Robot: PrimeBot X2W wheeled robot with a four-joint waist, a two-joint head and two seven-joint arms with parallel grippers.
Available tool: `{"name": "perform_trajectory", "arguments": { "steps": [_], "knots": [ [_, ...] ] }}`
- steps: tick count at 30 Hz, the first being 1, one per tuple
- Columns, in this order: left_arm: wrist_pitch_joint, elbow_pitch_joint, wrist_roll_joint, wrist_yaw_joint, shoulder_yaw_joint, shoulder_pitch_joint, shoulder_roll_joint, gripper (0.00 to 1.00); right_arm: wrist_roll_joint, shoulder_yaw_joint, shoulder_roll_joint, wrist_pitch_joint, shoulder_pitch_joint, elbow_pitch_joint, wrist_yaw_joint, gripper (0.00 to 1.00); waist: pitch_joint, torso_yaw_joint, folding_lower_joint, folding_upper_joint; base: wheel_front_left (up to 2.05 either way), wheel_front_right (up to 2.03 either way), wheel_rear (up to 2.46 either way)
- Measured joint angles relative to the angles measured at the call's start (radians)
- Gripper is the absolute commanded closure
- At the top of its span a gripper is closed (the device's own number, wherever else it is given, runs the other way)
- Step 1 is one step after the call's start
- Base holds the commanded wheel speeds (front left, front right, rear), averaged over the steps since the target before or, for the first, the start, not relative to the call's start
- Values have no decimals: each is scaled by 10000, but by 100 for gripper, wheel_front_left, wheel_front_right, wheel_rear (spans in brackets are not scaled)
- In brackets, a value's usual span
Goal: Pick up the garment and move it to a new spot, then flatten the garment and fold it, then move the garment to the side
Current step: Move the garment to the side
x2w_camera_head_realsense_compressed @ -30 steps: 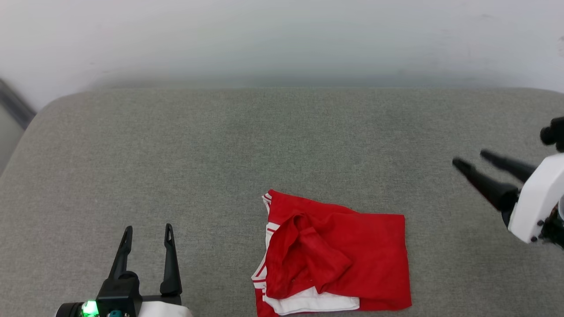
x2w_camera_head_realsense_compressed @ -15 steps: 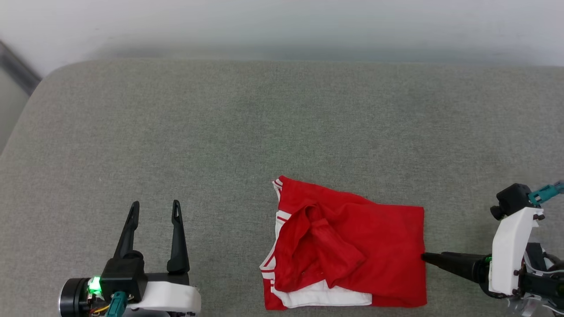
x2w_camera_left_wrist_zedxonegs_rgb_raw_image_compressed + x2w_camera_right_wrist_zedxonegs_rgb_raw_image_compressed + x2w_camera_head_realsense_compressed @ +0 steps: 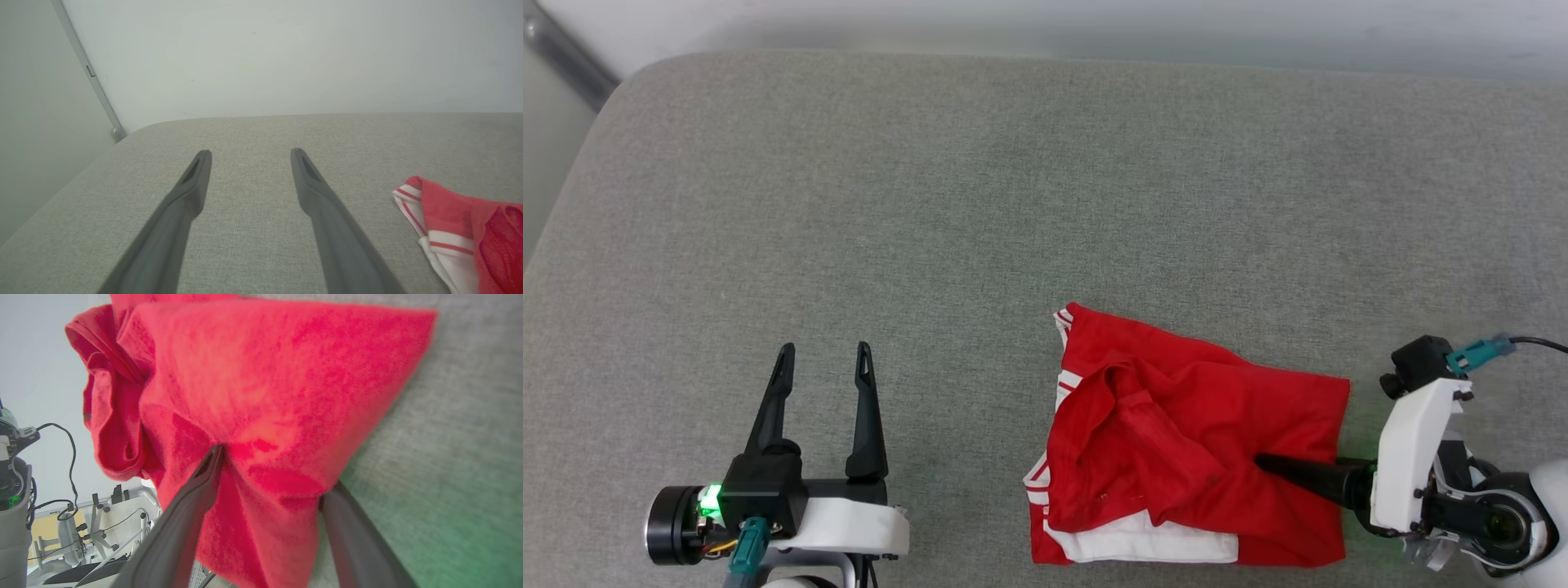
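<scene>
on woven grey cushion (image 3: 931, 204), rumpled garment (image 3: 1282, 408)

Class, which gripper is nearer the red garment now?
Right. The right gripper has open jaws around the garment at its right edge; the left gripper sits apart on its left.

Robot lab, spare rig (image 3: 15, 522), equip. frames (image 3: 122, 496), bare wall (image 3: 286, 61)

garment (image 3: 1258, 408): red, with a white part
trim (image 3: 445, 241): red and white stripes
cushion (image 3: 1013, 204): grey
left gripper (image 3: 824, 348): black fingers (image 3: 864, 416)
</scene>
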Motion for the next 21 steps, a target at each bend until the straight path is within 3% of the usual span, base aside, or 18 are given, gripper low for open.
{"name": "perform_trajectory", "arguments": {
  "steps": [8,9,10,11,21],
  "knots": [
    [0,75,-125,15,-213,-200,-6,0,-430,815,-134,-374,-558,637,81,0,203,216,-1,0,0,0,0],
    [0,94,-136,23,-234,-207,-6,0,-443,928,-186,-385,-599,658,81,40,211,243,-1,0,0,0,0],
    [0,109,-142,42,-249,-209,-6,0,-481,1032,-251,-470,-628,660,81,75,214,263,-2,0,0,0,0],
    [0,127,-146,44,-257,-209,-6,0,-497,1085,-284,-633,-629,694,81,100,211,276,-1,0,0,0,0],
    [0,314,-132,15,-157,17,-8,0,-357,2142,-564,-1797,-877,552,-12,100,-423,195,0,0,0,0,0]
  ]
}}
